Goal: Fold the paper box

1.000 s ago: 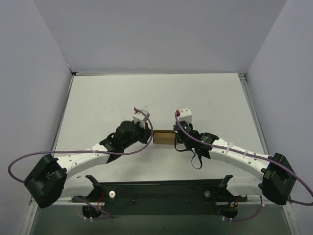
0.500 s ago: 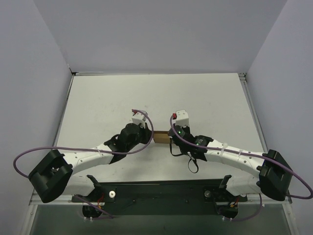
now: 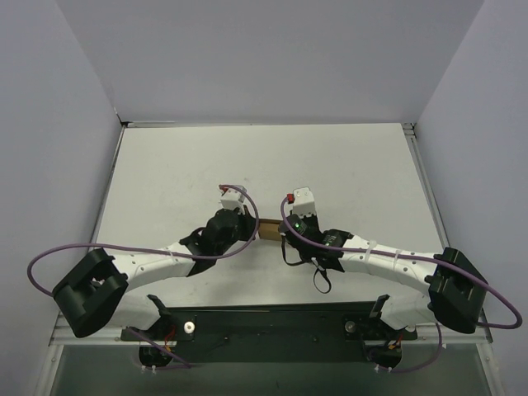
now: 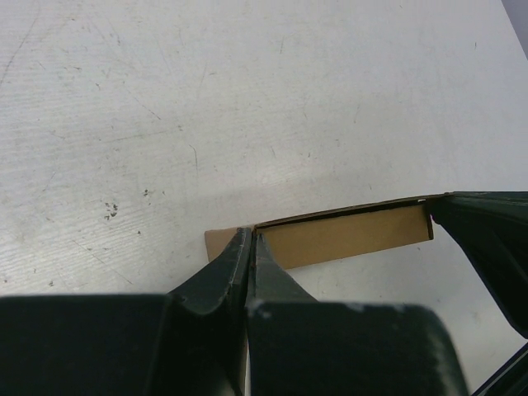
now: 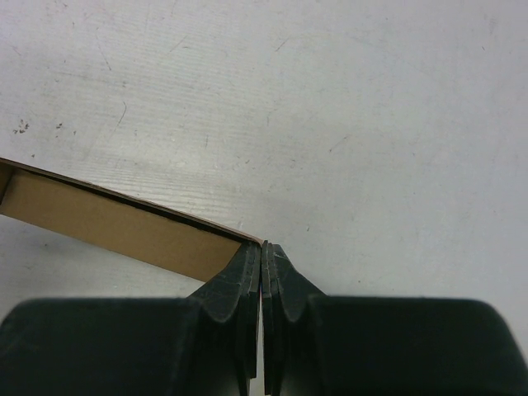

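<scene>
Jaws are shown pressed together on both arms, with almost no gap between the dark fingers. In the left wrist view, the left jaws are closed on one end of the paper box (image 4: pixel 346 235), and a small brown flap is seen poking out on the far side of the fingertips. In the right wrist view, the right jaws are closed at the opposite end of the paper box (image 5: pixel 115 223), whose upper edge runs straight into the fingertips and appears to be pinched there. From both wrist views the cardboard is seen as a long, low brown strip with a thin dark line along its top edge. One dark finger of the right arm is visible at the right edge of the left wrist view, touching the end of the strip.

Seen from above, the paper box (image 3: pixel 269 228) is held between the two wrists, near the middle of the desk (image 3: pixel 346 157), a white, lightly scuffed surface. The left arm (image 3: pixel 157 264) and the right arm (image 3: pixel 388 262) are stretched inward from their bases. Purple cables (image 3: pixel 49 256) are looped beside each arm, and pale walls (image 3: pixel 272 58) enclose the desk on three sides.
</scene>
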You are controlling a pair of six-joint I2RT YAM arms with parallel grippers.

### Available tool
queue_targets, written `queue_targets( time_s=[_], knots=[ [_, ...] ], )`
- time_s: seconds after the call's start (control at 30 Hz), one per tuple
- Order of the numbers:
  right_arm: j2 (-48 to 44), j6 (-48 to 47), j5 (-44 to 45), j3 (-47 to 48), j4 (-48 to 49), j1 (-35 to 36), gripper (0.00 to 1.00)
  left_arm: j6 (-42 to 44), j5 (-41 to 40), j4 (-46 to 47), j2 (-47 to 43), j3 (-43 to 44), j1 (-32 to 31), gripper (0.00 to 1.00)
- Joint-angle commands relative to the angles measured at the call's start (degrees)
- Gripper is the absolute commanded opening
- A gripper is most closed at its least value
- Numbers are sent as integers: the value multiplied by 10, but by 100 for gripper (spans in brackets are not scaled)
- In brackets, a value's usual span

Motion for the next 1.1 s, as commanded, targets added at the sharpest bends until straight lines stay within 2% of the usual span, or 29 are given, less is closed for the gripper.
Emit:
queue_targets(
  time_s=[0.0, 0.67, 1.07],
  knots=[
    [0, 11, 9, 12, 27, 10, 0, -25, 11, 65, 2, 0, -12, 0],
    [-4, 17, 7, 11, 23, 9, 0, -8, -24, 76, 15, -48, -30, 0],
    [0, 32, -56, 31, -12, -20, 0, 42, -72, 59, 43, -51, -64, 0]
  ],
)
